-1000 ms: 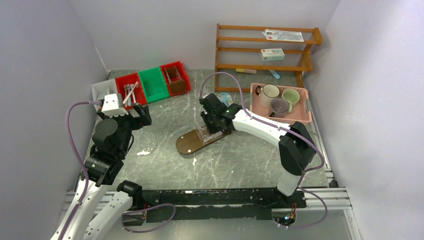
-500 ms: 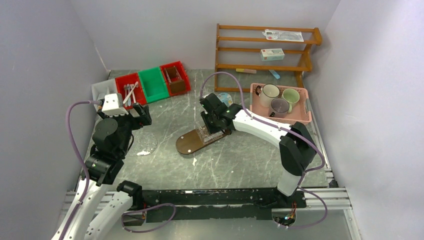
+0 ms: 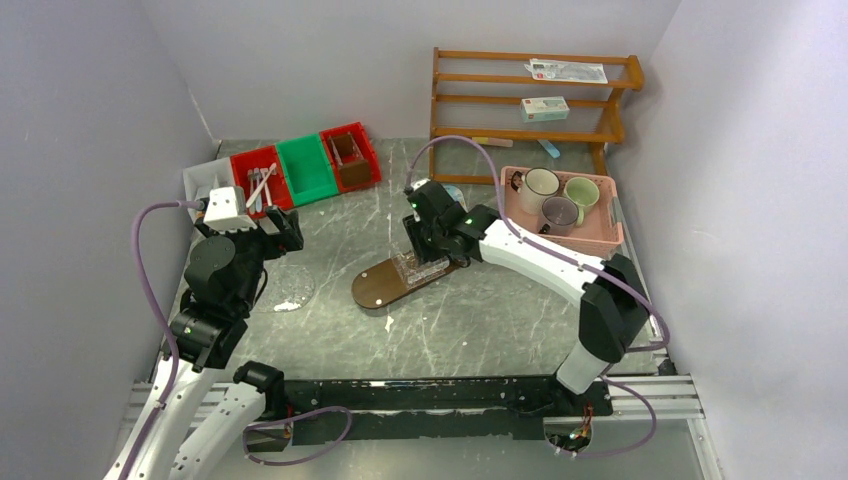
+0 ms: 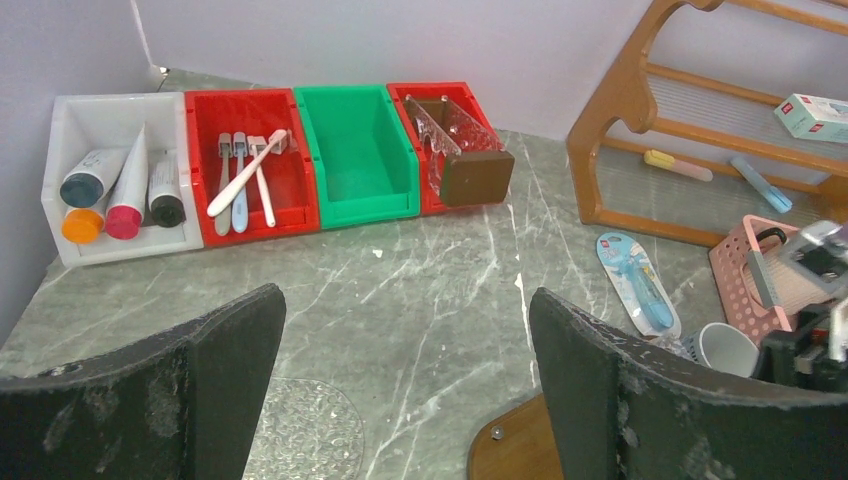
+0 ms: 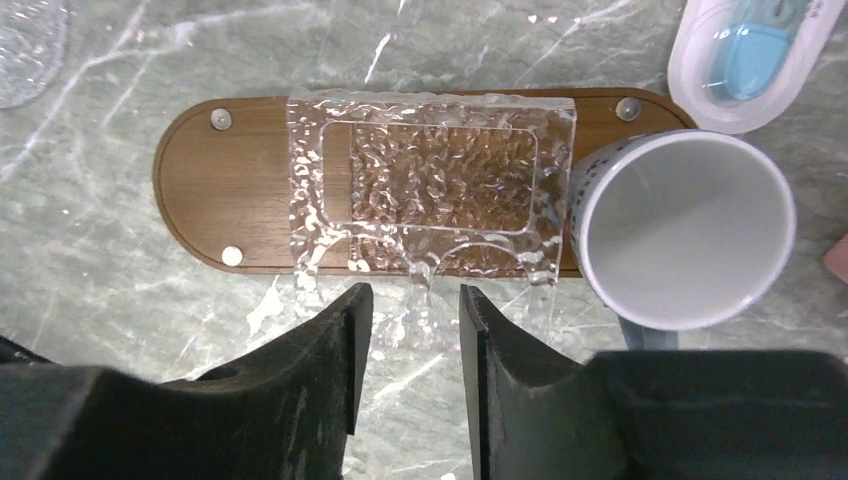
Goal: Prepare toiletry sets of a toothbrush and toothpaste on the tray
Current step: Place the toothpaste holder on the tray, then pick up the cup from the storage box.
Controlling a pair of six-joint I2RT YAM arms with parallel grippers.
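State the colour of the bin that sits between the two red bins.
The bin is green, seen best in the left wrist view.

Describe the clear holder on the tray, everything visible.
The clear holder is a rectangular piece of dimpled transparent plastic or glass, with a recessed panel and arched notches along one long edge. It lies on the middle of the wooden tray, that edge overhanging. A white mug stands at one end. The right gripper is above the overhanging edge, jaws parted.
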